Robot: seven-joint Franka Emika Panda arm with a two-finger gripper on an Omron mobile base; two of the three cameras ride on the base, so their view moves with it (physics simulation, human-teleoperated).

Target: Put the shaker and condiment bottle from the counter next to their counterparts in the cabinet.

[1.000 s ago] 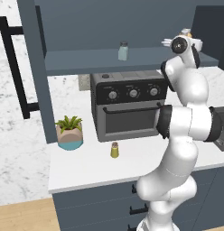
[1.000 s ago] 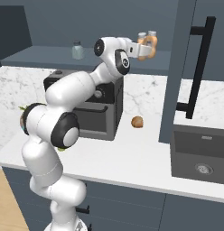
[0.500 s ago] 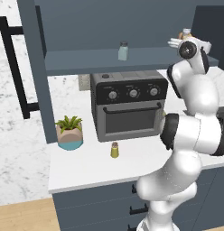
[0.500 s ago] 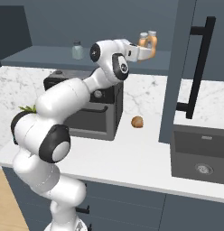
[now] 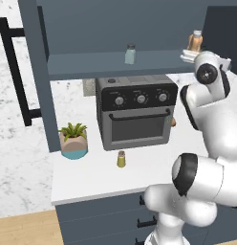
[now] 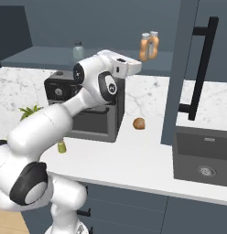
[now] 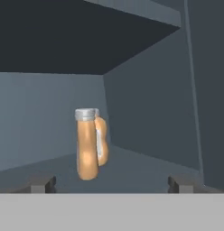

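Two orange condiment bottles [image 6: 145, 47] with grey caps stand touching on the cabinet shelf [image 6: 42, 57]; I cannot tell which is the counterpart. In the hand view the nearer bottle [image 7: 88, 145] half hides the other [image 7: 102, 143]. My gripper [image 7: 111, 185] is open and holds nothing, a short way back from them, and in the right base view the gripper [image 6: 135, 67] sits just below and left of the pair. The yellow-green shaker [image 5: 121, 159] stands on the white counter [image 5: 91, 179] in front of the oven. The grey-blue shaker [image 5: 130, 54] stands further left on the shelf.
A black toaster oven [image 5: 136, 112] sits under the shelf with a potted plant [image 5: 73, 140] to its left. A small brown round thing [image 6: 139, 123] lies on the counter right of the oven. A sink [image 6: 202, 155] and the open cabinet door's black handle [image 6: 202, 68] are at right.
The jaws have spread wider and let go of the orange bottle. The hand has drawn back and slightly down from the pair of bottles, which stay on the shelf.
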